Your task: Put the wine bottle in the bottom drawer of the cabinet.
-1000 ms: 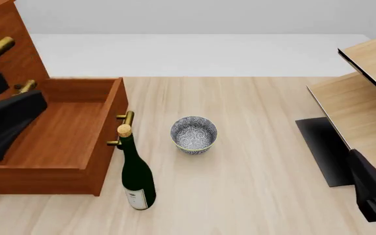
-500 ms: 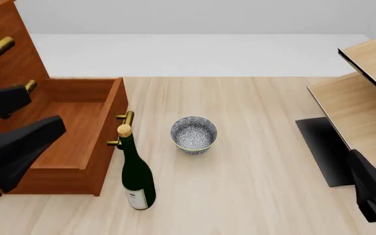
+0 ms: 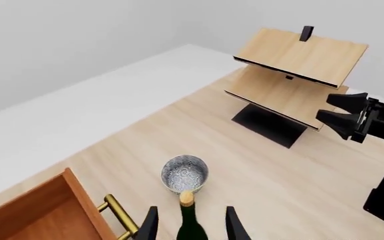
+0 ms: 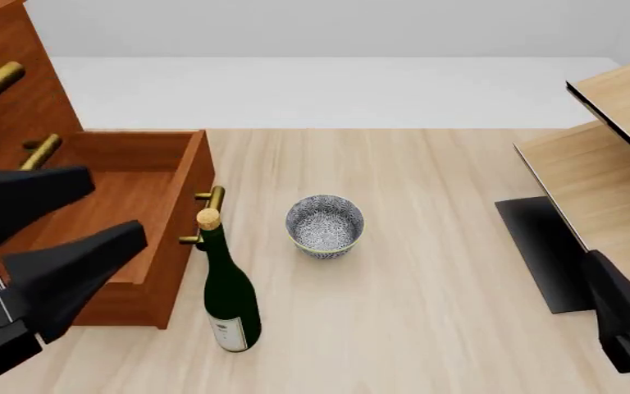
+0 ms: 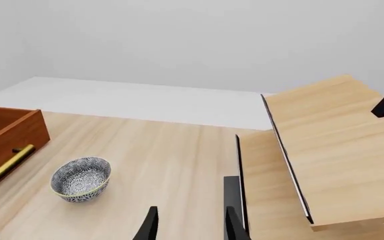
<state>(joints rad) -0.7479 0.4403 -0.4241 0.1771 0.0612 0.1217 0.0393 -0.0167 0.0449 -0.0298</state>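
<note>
While the bottom drawer (image 4: pixel 129 222) stands pulled out of the cabinet (image 4: pixel 9 74), nothing lies inside it
wine bottle (image 4: pixel 227 287): upright on the table (image 4: pixel 425 287), just in front of the drawer's brass handle (image 4: pixel 207 215); foil top beside that handle
left gripper (image 4: pixel 96 215): fingers spread wide, holding nothing; it hangs over the drawer's near side, left of the bottle; its wrist view shows the bottle's neck between the fingertips
right gripper (image 5: pixel 188 225): fingers parted, empty; far right, near the pale shelf unit (image 4: pixel 610 164)
patterned bowl (image 4: pixel 324 225): on the table, right of the bottle, apart from it
</note>
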